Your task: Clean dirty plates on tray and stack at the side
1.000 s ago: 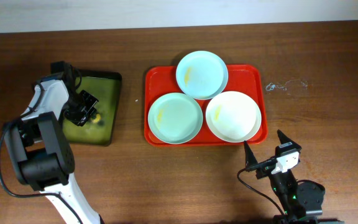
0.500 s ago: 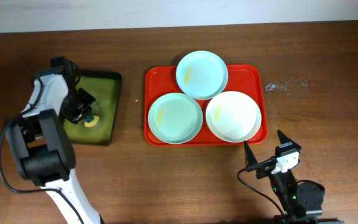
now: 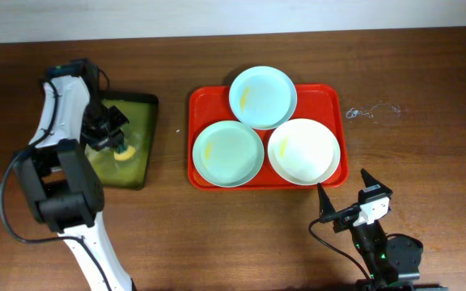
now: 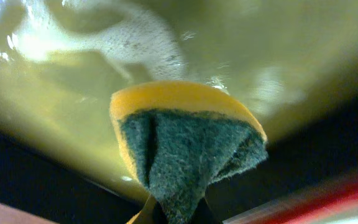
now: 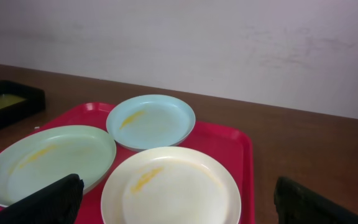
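Note:
Three plates sit on the red tray (image 3: 202, 101): a pale blue plate (image 3: 263, 96) at the back, a pale green plate (image 3: 228, 153) front left, a cream plate (image 3: 302, 151) front right, each with a yellow smear. They also show in the right wrist view: blue (image 5: 151, 121), green (image 5: 48, 160), cream (image 5: 171, 190), on the tray (image 5: 241, 155). My left gripper (image 3: 112, 139) is shut on a yellow and green sponge (image 4: 185, 140) over the soapy dark tray (image 3: 140, 113). My right gripper (image 3: 348, 196) is open and empty, in front of the red tray.
The dark tray holds yellowish soapy water (image 4: 241, 56) with foam. A thin clear wire or string (image 3: 370, 111) lies on the table to the right of the red tray. A pale wall (image 5: 229, 43) stands behind the table.
My left gripper has lifted over the dark tray with the sponge in it. The right arm and the plates have not moved.

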Available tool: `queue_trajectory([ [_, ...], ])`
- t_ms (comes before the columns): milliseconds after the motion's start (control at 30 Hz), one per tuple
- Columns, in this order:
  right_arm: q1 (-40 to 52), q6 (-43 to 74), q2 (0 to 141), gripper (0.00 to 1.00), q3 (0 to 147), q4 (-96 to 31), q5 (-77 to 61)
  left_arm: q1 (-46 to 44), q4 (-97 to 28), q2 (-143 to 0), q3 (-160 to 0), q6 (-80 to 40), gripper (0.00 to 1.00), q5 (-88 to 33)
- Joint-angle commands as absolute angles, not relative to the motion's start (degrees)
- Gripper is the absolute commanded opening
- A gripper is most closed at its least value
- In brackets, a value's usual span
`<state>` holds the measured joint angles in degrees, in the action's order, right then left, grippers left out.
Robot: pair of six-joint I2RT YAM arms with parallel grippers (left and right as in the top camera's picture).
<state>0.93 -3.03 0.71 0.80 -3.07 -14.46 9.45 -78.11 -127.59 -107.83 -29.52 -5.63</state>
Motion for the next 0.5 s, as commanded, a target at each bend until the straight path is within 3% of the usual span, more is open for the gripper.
queue_trajectory([
  [0, 0.6, -2.7, 0.4, 0.98, 0.3, -3.2, -14.4, 8.0, -79.8, -115.5, -118.6, -26.0, 0.0, -9.7],
  [100, 0.6, -2.7, 0.4, 0.98, 0.3, -3.2, -14.4, -1.6, -78.0, -106.7, -118.7, -25.8, 0.0, -9.2],
  [167, 0.6, -2.7, 0.4, 0.98, 0.3, -3.2, -14.4, -9.5, -77.3, -108.3, -116.6, -26.0, 0.0, -9.2],
  [267, 0.6, -2.7, 0.4, 0.99, 0.3, -3.2, -14.4, -23.4, -65.3, -116.6, -106.0, -27.8, 0.0, -7.7],
  [467, 0.6, -2.7, 0.4, 0.98, 0.3, -3.2, -14.4, -26.9, -62.7, -127.3, -104.9, -30.5, 0.0, -4.7],
])
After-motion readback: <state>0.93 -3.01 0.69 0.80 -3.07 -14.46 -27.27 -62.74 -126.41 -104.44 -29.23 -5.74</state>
